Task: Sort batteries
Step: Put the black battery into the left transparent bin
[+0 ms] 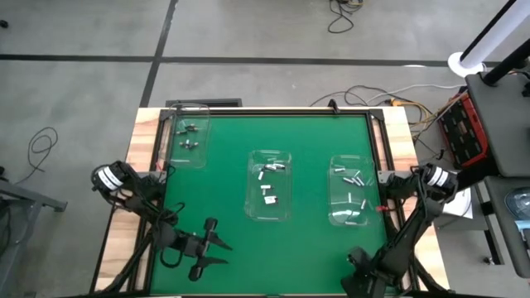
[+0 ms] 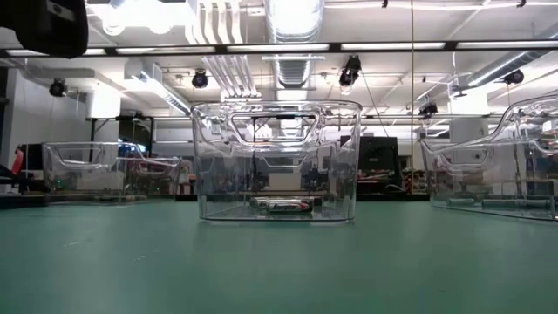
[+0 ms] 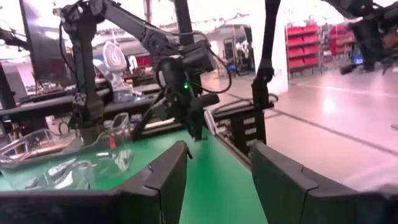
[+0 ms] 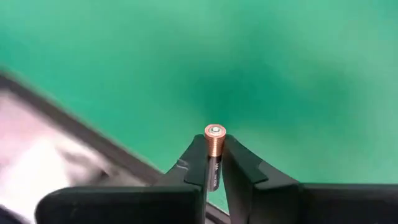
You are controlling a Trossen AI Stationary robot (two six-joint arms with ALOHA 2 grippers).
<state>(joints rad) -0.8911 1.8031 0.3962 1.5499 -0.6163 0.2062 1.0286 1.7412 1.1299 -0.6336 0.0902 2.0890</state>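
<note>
Right hand (image 4: 214, 163) pinching one battery (image 4: 214, 140) between its fingertips, copper-coloured end poking out past them. The green counter (image 4: 280, 68) lies below it, near the counter's dark edge. In the high view this hand sits at the near right corner of the counter, well apart from all bins.

Left hand (image 1: 217, 251) spread wide, holding nothing, low over the near left part of the counter (image 1: 306, 240).

Three clear bins on the mat: a far-left bin (image 1: 175, 156) with a few small dark-looking pieces, a middle bin (image 1: 252, 211) and a right bin (image 1: 334, 217), each holding several loose batteries (image 1: 269, 193). Low view shows batteries lying flat on the middle bin's floor.

Step in hand, as I read it: carrying a picked battery toward the left hand. Which bin suits this size I cannot tell; lengths are too small to compare from above.

Next move calls for swinging the right hand to the open left hand, to hand the battery over.
</note>
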